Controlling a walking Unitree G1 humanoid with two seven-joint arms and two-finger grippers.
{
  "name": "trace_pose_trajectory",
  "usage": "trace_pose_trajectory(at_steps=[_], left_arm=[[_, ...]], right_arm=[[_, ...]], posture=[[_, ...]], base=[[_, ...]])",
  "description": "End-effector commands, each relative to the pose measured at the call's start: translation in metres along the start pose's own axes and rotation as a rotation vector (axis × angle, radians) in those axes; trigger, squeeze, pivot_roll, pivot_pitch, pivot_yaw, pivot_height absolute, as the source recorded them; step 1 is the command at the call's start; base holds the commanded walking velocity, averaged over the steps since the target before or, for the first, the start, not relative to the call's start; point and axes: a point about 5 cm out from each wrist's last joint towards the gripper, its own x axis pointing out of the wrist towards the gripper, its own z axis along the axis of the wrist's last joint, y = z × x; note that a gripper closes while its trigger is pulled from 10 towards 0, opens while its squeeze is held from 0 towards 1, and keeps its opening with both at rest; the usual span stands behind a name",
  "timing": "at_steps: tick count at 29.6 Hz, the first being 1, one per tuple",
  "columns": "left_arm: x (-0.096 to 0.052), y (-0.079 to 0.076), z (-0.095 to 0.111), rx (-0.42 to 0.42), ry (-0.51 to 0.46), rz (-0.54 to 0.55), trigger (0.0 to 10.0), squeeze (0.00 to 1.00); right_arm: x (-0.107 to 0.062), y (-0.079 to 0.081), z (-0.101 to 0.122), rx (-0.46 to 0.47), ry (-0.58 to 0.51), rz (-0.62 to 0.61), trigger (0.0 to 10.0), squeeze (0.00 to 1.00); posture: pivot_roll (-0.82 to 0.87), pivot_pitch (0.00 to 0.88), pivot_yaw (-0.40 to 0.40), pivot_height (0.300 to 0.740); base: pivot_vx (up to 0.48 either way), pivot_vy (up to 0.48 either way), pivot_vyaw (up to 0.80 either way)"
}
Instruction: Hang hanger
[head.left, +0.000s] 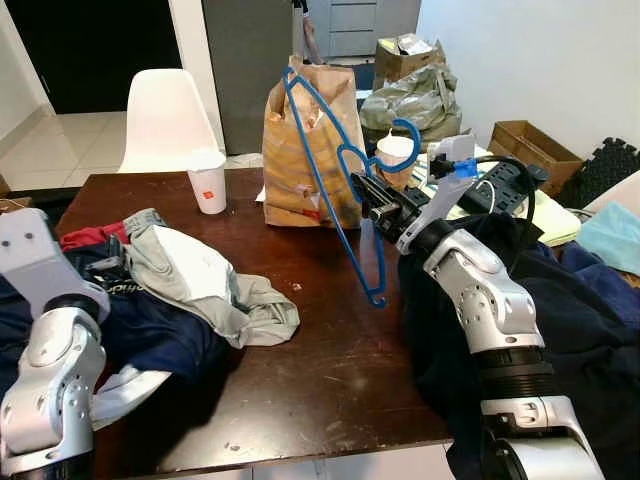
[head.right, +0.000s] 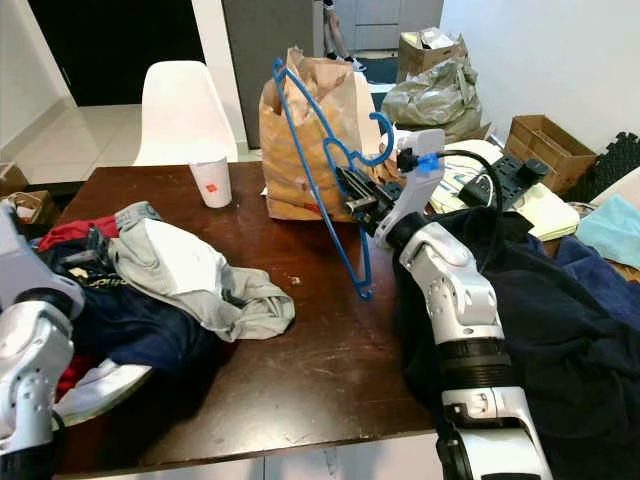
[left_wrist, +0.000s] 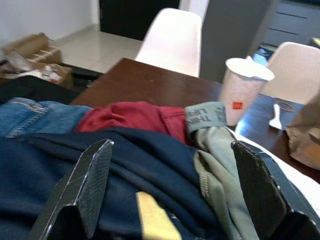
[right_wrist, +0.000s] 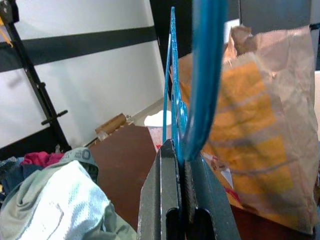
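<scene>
Little legible text. Grey waistband (left_wrist: 209, 115) of the garment lying w/ the clothes pile beside the paper cup (left_wrist: 243, 90) carries printed letters, upside down, approx. "THIN…" / "LIFE" — rest folded under, can't confirm. Paper cup has a small orange square logo, too small to read. Brown paper bag (head.left: 305, 150) to the right of the cup shows yellow-orange print, no readable words.

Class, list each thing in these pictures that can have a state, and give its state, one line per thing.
Blue hanger: lifted off the table, tilted, clamped in the right gripper.
Right gripper: fingers shut on the hanger.
Left gripper: fingers open, over the pile of clothes.
Pile of clothes: crumpled on the table.
Paper bag: upright, top crumpled.
Paper cup: upright on the table.
</scene>
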Motion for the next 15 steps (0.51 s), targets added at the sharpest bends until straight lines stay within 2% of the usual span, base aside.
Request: trace_pose_trajectory(at_steps=[1,3,6,9,15], left_arm=[[0.002,-0.009,-0.003,-0.019,0.008,-0.051,10.0,0.00],[0.005,-0.018,-0.001,-0.023,0.006,-0.101,10.0,0.00],[0.007,-0.023,0.000,-0.031,0.003,-0.124,10.0,0.00],[0.011,-0.039,0.006,-0.036,-0.018,-0.205,10.0,0.00],[0.013,-0.039,0.003,-0.004,-0.001,-0.200,10.0,0.00]], right_arm=[[0.001,0.002,0.010,0.001,-0.053,0.013,10.0,0.00],[0.001,0.002,0.011,0.004,-0.062,0.017,10.0,0.00],[0.001,0.002,0.011,0.004,-0.064,0.016,10.0,0.00],[0.001,-0.001,0.008,-0.009,-0.051,-0.026,10.0,0.00],[-0.001,-0.006,0.003,-0.023,-0.023,-0.078,10.0,0.00]], posture=[[-0.03,0.046,-0.004,0.740],[-0.03,0.045,-0.005,0.740],[-0.03,0.045,-0.005,0.740],[-0.04,0.045,-0.001,0.740],[-0.04,0.051,0.005,0.740]], base=[[0.000,0.000,0.00],[0.000,0.000,0.00],[0.000,0.000,0.00],[0.000,0.000,0.00],[0.000,0.000,0.00]])
